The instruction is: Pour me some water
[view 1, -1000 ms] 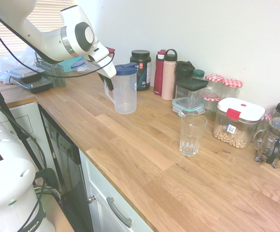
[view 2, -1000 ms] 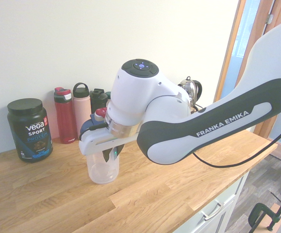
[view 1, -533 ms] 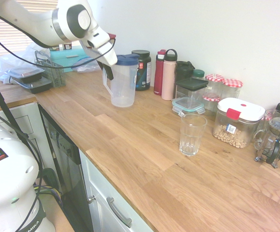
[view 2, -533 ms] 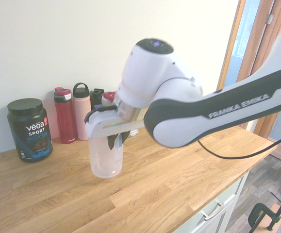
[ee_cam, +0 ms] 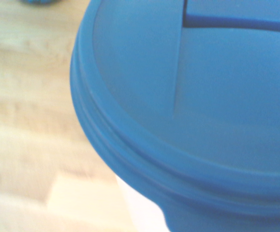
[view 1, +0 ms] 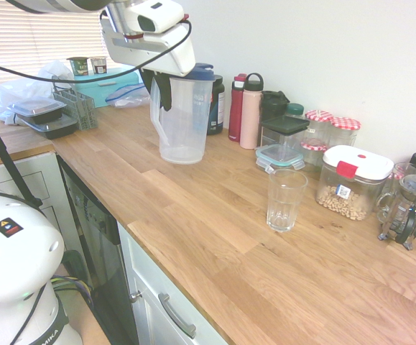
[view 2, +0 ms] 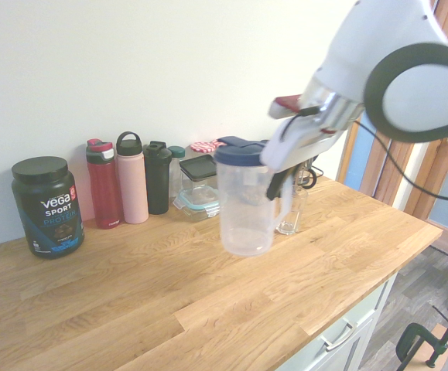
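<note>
A clear plastic pitcher (view 1: 186, 118) with a blue lid hangs in the air above the wooden counter (view 1: 215, 237). My gripper (view 1: 162, 92) is shut on its handle. In the second exterior view the pitcher (view 2: 244, 205) is upright, and the gripper (view 2: 278, 184) holds the handle on the side towards the door. I cannot tell whether it holds water. The blue lid (ee_cam: 202, 96) fills the wrist view. An empty drinking glass (view 1: 286, 199) stands on the counter to the right of the pitcher, apart from it. In the second exterior view the glass (view 2: 290, 218) is half hidden behind the pitcher's handle.
Along the wall stand a black tub (view 2: 46, 205), a red bottle (view 1: 236, 108), a pink bottle (view 1: 251, 111), a black shaker (view 2: 158, 176), lidded boxes (view 1: 283, 144), a nut container (view 1: 351, 180) and a French press (view 1: 411, 208). A dish rack (view 1: 75, 108) and trays sit far left.
The arm has lifted the pitcher off the counter and carried it towards the glass. The gripper has stayed shut on the handle.
</note>
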`<act>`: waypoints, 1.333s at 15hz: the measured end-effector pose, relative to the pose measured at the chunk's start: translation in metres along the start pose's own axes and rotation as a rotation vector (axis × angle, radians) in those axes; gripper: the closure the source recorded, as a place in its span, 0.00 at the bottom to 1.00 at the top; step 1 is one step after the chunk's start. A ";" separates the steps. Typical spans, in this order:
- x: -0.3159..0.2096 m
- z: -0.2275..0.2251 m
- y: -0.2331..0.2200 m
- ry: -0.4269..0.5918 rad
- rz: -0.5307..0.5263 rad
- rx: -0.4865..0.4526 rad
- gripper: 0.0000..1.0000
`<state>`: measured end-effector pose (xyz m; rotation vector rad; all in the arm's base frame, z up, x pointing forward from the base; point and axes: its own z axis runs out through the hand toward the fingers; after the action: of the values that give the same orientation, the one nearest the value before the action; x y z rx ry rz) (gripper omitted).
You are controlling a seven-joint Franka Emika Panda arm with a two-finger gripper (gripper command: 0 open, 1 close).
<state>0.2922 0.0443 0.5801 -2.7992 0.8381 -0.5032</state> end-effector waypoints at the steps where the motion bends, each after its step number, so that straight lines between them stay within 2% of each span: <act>1: 0.001 -0.006 0.024 0.006 -0.040 -0.016 1.00; 4: 0.012 -0.010 0.095 -0.009 -0.161 -0.009 1.00; 8: 0.039 -0.010 0.179 -0.026 -0.243 0.028 1.00; 10: 0.068 -0.003 0.218 -0.055 -0.266 0.032 1.00; 13: 0.125 0.003 0.263 -0.106 -0.334 -0.016 1.00; 16: 0.173 0.001 0.270 -0.150 -0.407 -0.098 1.00; 20: 0.224 0.004 0.227 -0.198 -0.489 -0.306 1.00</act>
<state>0.3560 -0.2679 0.5773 -3.2739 0.1949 -0.1589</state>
